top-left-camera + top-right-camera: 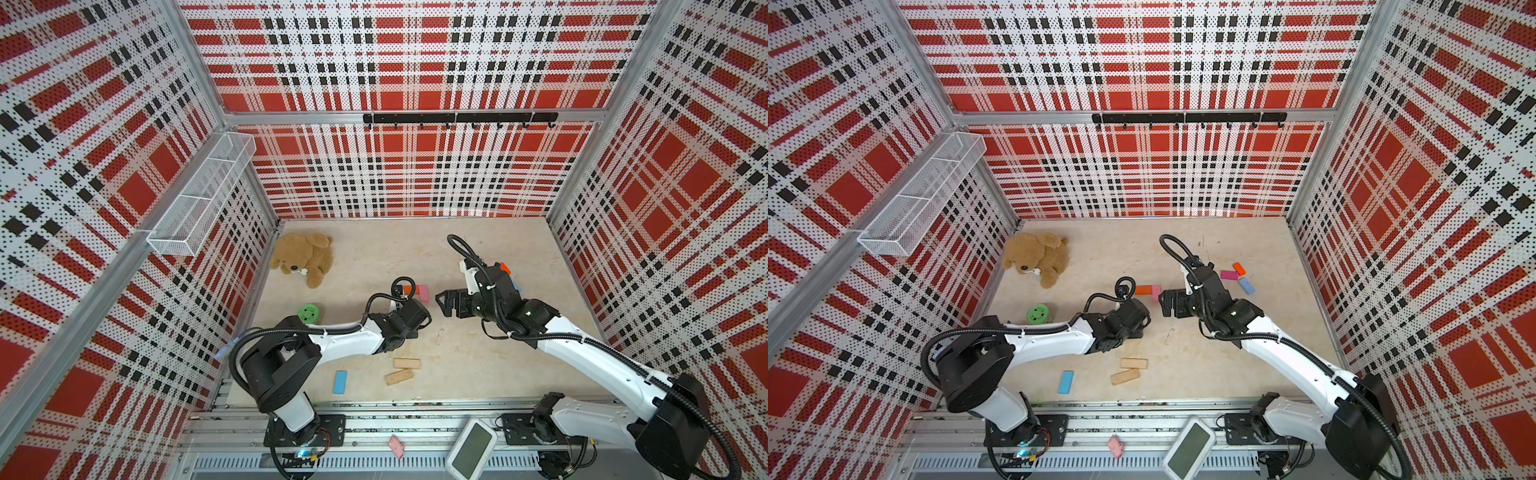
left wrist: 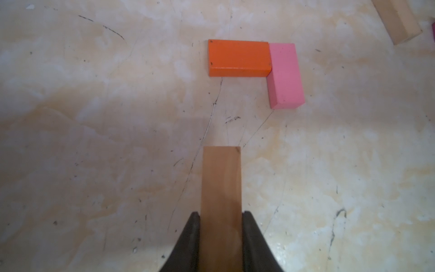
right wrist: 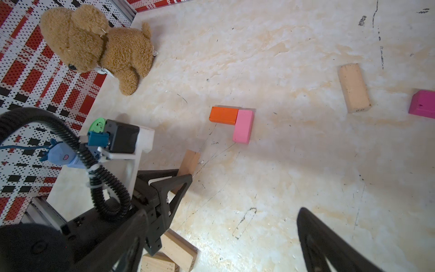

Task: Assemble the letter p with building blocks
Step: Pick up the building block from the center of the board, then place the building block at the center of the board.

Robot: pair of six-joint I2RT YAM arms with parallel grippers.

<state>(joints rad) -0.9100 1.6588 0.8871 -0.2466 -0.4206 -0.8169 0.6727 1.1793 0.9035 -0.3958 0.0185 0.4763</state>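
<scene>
Jaws of the left gripper pinched a tan brick by its long sides, mid-table, just on the near side of the orange brick and pink brick, which touched to form a corner. The right gripper hung spread wide and empty just right of them.

Plain solid colours: an orange block, a light pink block, a magenta block and a light blue block. The tan wooden block is unpainted. The teddy bear is brown and the cylinder toy green. The tabletop is marbled cream, and the walls are red, black and white plaid.
</scene>
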